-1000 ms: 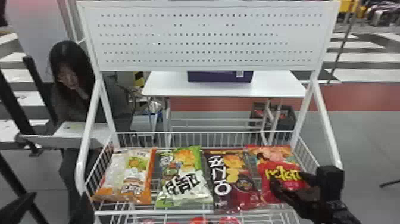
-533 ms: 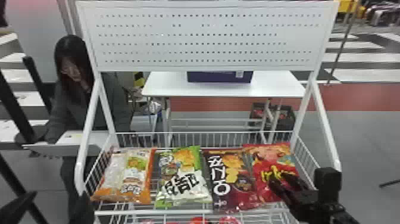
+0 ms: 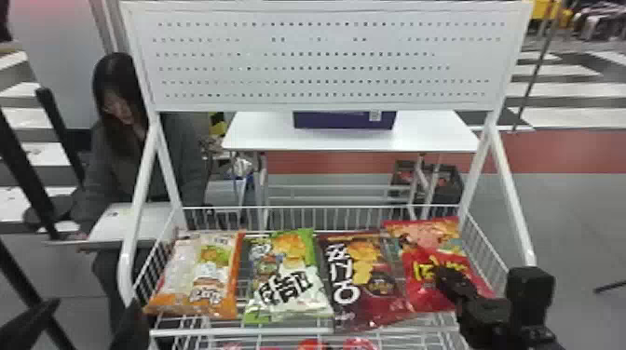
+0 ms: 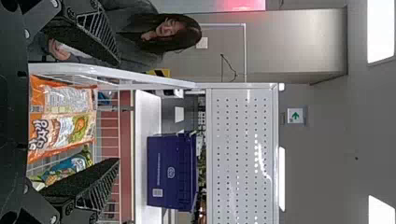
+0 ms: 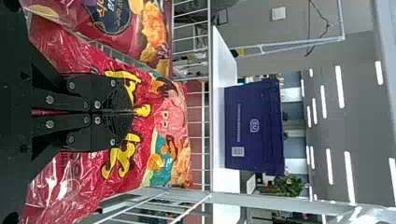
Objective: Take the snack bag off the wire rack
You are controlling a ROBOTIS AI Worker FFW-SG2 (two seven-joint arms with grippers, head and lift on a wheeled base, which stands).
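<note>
While closed — end effector [image 3: 441, 274] on bag [image 3: 431, 237]

Bright, fairly even indoor light comes from white rectangular ceiling lamps [image 4: 380, 31], leaving a streak of glare on the white perforated metal panel [image 4: 243, 140]. White glints break up the crinkled, glossy red plastic snack bag [image 5: 60, 186] towards the front right corner of the white wire rack [image 3: 242, 332].

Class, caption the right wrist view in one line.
Two-fingered black right claw closed on a glossy red plastic snack bag, beside white wire rack.
</note>
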